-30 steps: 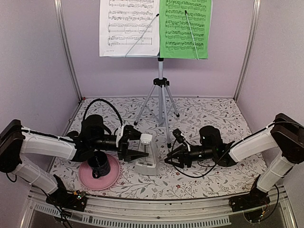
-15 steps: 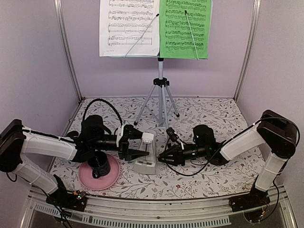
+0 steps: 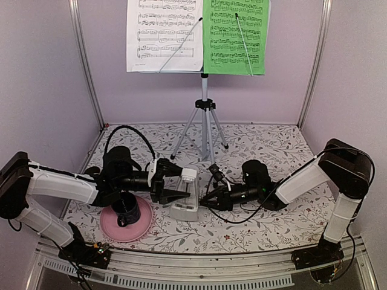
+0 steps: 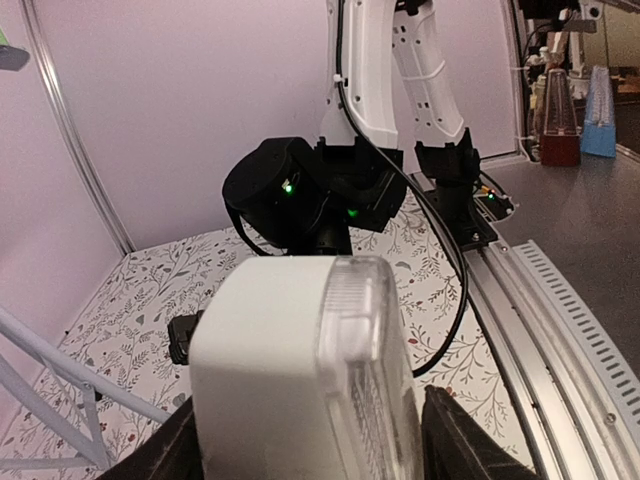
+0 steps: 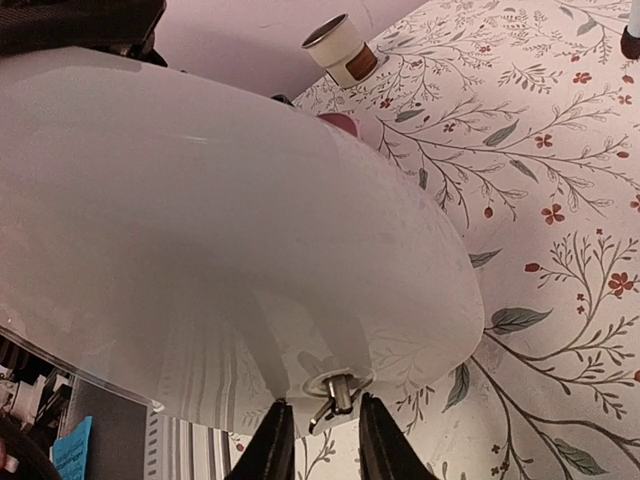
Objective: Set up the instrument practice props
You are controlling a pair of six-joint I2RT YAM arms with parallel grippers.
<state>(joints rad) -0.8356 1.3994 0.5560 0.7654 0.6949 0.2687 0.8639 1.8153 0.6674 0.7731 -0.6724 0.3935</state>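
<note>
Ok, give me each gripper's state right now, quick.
Left gripper: closed on the white metronome.
Right gripper: jaws narrowly apart on either side of the metronome's metal key; whether it grips cannot be told.

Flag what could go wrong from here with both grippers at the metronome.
1. The right gripper straddles only a small metal tab on the metronome; closing off-centre could slip off it or tip the metronome.
2. The left gripper holds the metronome's body, so a pull by the right arm may twist it in that grasp.
3. The mug on its pink plate sits beside the left wrist; a sweep could knock it.
</note>
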